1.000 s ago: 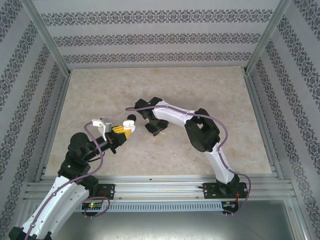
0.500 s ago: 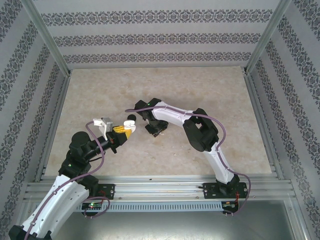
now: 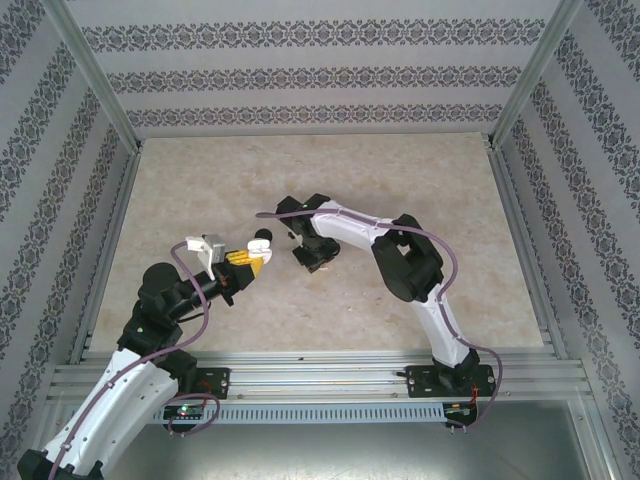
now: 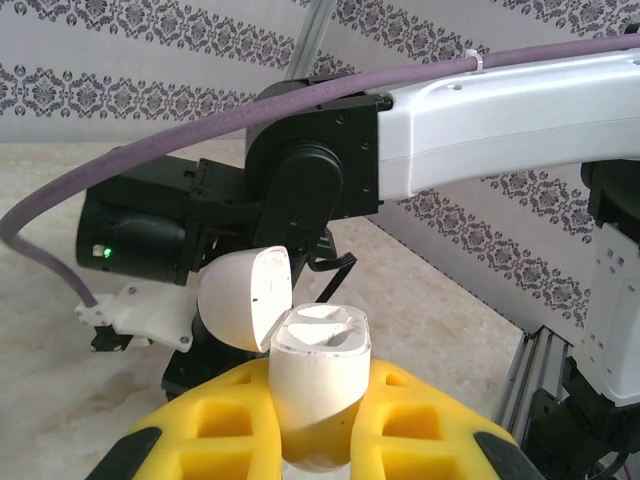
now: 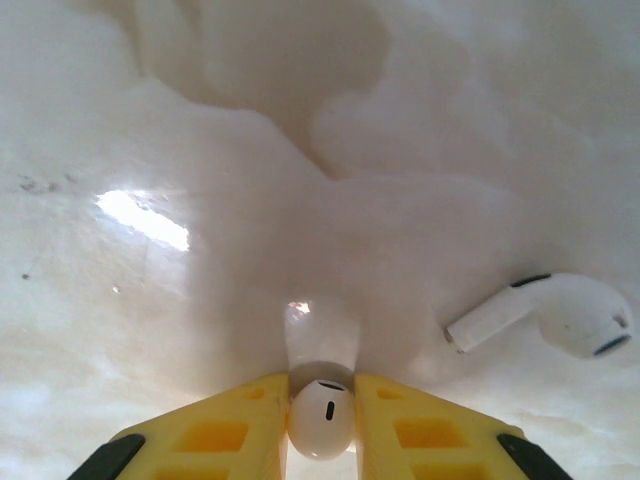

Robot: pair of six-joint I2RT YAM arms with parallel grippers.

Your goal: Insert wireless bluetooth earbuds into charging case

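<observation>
Containers first: my left claw (image 4: 320, 432) is clamped tight on the white charging case (image 4: 320, 370), standing upright between the yellow fingers (image 4: 215, 435). Its lid (image 4: 245, 310) is flipped open and leans off toward 10 o'clock. I can see straight into the two wells, and it's just bare white plastic in there.

Over on my right claw (image 5: 322, 398), the jaws are narrow and pinching a white earbud (image 5: 322, 422). It touches both yellow fingers right down at the tabletop (image 5: 200, 300). A second white earbud (image 5: 545, 318) lies loose on its side at about 2 o'clock from the pinched one, stem pointing back toward my claw, and clearly apart from it.

The surface is glossy beige marble-look stuff with a bright glare patch at 10 o'clock. From the top camera, both claws sit near the middle of the table, the case at 9 o'clock from my right claw and close to it. Patterned wallpaper panels (image 3: 300, 80) and aluminium rails (image 3: 95, 90) box everything in.

From the left wrist, my right arm (image 4: 480, 130) and its purple cable (image 4: 150, 160) loom right behind the open case.
</observation>
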